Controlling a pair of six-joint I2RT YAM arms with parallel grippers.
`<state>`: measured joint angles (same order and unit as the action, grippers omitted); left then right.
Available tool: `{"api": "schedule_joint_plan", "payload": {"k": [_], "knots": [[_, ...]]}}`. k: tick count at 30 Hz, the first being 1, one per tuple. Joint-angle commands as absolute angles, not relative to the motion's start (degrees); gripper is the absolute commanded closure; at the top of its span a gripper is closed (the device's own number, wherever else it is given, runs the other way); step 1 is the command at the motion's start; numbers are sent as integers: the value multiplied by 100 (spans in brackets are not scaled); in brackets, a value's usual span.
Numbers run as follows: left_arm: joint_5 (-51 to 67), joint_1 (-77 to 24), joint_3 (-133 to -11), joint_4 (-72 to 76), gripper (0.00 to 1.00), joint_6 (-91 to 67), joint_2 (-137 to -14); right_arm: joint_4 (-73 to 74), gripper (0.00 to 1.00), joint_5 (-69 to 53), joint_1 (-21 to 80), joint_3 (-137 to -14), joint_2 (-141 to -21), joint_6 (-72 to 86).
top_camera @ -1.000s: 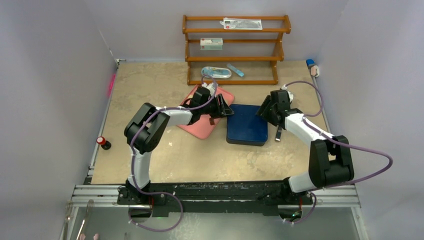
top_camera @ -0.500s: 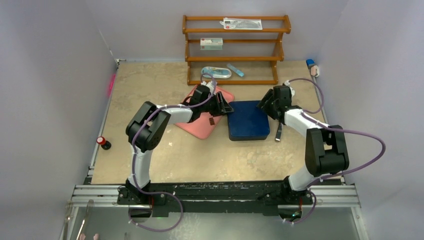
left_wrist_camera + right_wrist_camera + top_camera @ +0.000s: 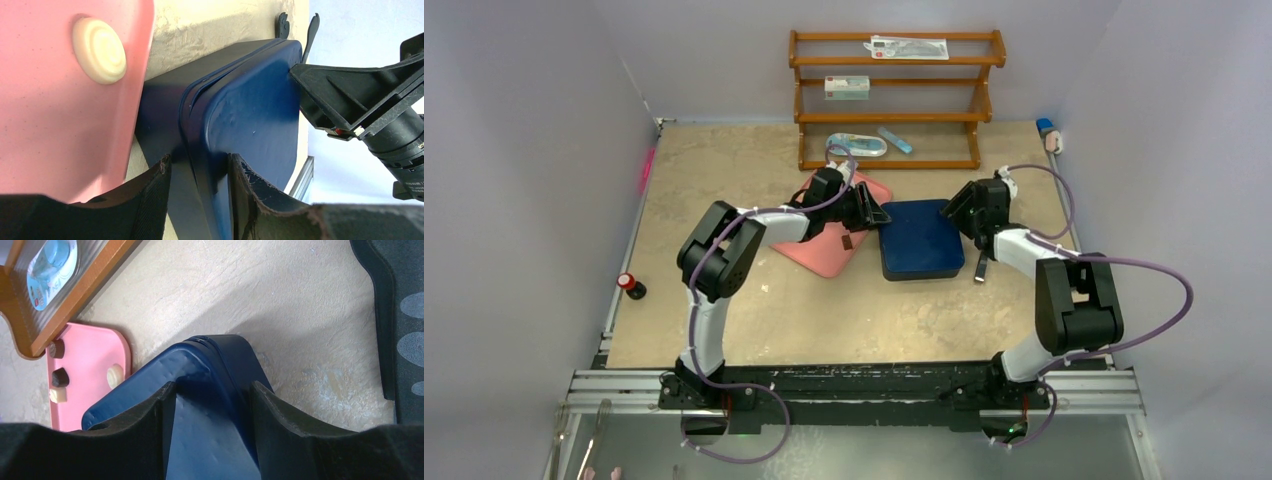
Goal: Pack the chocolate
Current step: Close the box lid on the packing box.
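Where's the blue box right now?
Top view: the box sits mid-table, just right of the pink tray, left gripper on its left edge, right gripper on its far-right corner.

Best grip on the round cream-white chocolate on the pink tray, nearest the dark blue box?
Probably from straight above, pinching across the side rim of the round cream-white chocolate. It lies flat on the pink plastic tray as a low ridged disc, with bare tray around it.
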<state>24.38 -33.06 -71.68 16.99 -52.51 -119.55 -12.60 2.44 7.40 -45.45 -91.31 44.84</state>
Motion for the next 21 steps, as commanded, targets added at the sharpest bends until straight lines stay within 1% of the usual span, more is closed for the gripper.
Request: {"api": "schedule_joint_plan", "payload": {"k": [1, 3, 5, 6, 8, 9, 10, 12, 13, 21], "knots": [[2467, -3529, -7040, 746, 75, -5144, -12548, 225, 53, -606, 1182, -3851, -9712, 4715], [2485, -3525, -7040, 739, 78, -5150, -12561, 168, 58, -659, 1263, -3767, -9739, 4780], [2487, -3527, -7040, 712, 82, -5146, -12568, 95, 70, -706, 1349, -3707, -9802, 4840], [2487, -3527, -7040, 700, 85, -5143, -12562, 42, 73, -737, 1379, -3668, -9845, 4862], [2487, -3532, -7044, 666, 92, -5142, -12577, 18, 81, -808, 1419, -3647, -9980, 4900], [2487, -3525, -7041, 660, 98, -5142, -12585, 18, 86, -834, 1423, -3632, -10030, 4919], [2487, -3531, -7040, 645, 100, -5141, -12586, -129, 90, -849, 1431, -3616, -10063, 4941], [2479, -3525, -7040, 625, 100, -5142, -12590, -140, 99, -837, 1462, -3601, -10076, 4954], [2479, -3530, -7033, 624, 100, -5144, -12594, -136, 100, -831, 1466, -3590, -10068, 4954], [2513, -3525, -6990, 661, 100, -5194, -12604, -197, 100, -840, 1520, -3393, -9905, 5018]]}}
